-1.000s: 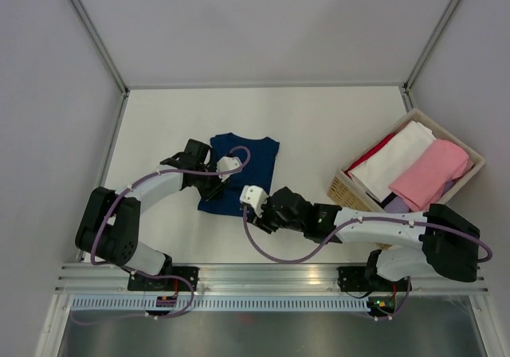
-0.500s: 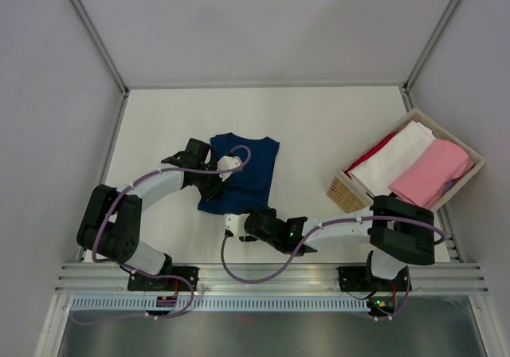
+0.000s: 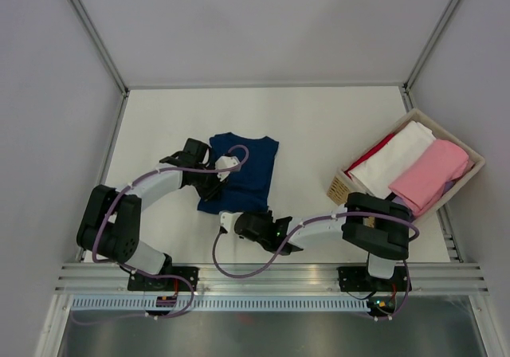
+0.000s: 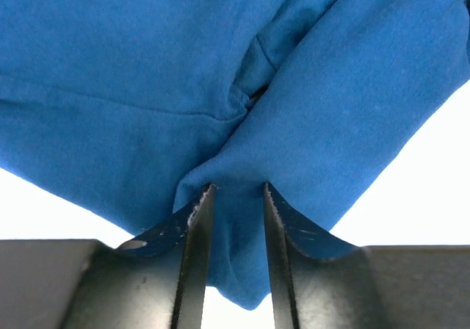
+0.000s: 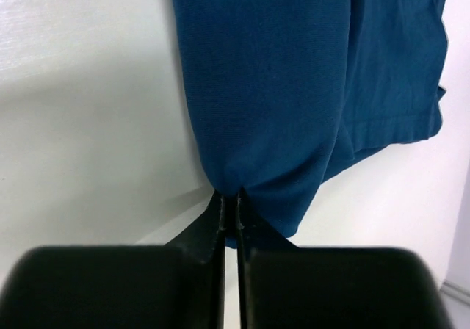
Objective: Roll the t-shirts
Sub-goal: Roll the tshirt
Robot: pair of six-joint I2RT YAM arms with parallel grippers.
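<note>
Lying folded flat on the table (image 3: 319, 126), left of centre and just ahead of both arms, the navy t-shirt (image 3: 249, 166) has its long axis running from the near edge to the far edge, tilted a little; the basket (image 3: 341, 188) with a white cloth (image 3: 394, 156) and a pink cloth (image 3: 430, 172) sits well apart at the right.

The right gripper (image 5: 229, 197) meets the shirt at its near hem, towards the right end of that hem, with its arm stretched across low over the table; its jaws stand almost together with the hem's edge nipped between the tips. The left gripper (image 4: 239, 189) sits over the shirt's left side edge, close to its near end; its jaws are part-way closed with the cloth lying below the gap, so it appears to hover rather than hold a pinch of the fabric.

Everything of the shirt lies beyond the right gripper and to the right of the left one; both grippers are therefore at the near corners, and the near-left corner has no grip on it. A roll would most likely run along the long axis, from the near hem away from the arms; the right gripper is the nearer to that starting edge. The risk, as I judge it, is a skewed roll, the free left side lagging.
</note>
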